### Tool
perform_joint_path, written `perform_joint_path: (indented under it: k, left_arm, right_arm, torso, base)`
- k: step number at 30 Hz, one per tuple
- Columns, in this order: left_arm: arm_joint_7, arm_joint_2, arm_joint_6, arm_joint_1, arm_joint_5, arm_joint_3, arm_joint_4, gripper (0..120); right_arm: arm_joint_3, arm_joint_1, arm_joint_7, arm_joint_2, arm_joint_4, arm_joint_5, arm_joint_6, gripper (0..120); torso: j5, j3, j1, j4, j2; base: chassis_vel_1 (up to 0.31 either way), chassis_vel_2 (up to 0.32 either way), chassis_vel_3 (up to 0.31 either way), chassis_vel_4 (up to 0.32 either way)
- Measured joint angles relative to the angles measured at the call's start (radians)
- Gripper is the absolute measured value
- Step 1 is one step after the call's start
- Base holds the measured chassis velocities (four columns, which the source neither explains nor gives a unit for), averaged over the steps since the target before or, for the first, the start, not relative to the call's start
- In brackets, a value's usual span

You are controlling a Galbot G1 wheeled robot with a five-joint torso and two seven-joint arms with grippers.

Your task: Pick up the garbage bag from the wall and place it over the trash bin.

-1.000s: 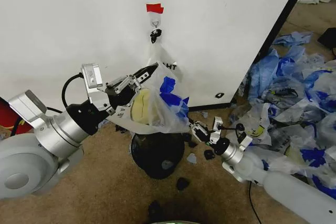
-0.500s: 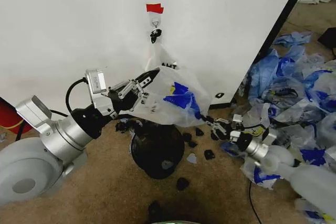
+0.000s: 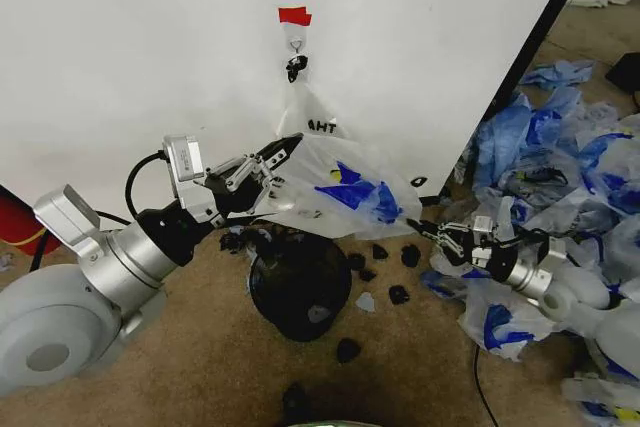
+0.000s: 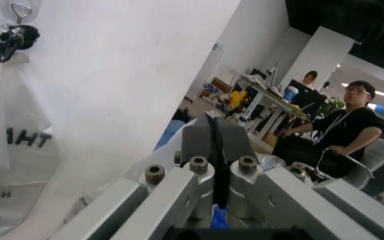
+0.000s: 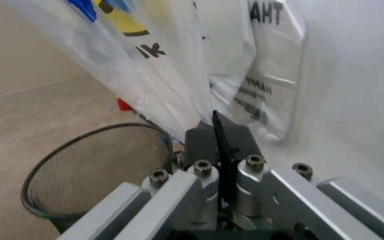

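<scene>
left gripper (image 3: pixel 283 152) clamped on thin translucent white garbage bag (image 3: pixel 340 192) | right gripper (image 3: pixel 432 230) clamped on right edge | stretched above round black trash bin (image 3: pixel 298 285) | risk: overpull tears film

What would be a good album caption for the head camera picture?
Both grippers, left and right, stretch the bag open above the black bin by the wall.
</scene>
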Motion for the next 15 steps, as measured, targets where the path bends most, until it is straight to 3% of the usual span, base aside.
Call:
perform_joint_path:
  k: [15]
  left_arm:
    - [-0.012, 0.002, -0.006, -0.005, 0.018, -0.002, 0.000, 0]
  right_arm:
    - [0.011, 0.005, -0.068, -0.038, -0.077, -0.036, 0.040, 0]
  torso:
    - [0.0002, 0.000, 0.000, 0.0000, 0.000]
  base:
    - [0.000, 0.000, 0.000, 0.000]
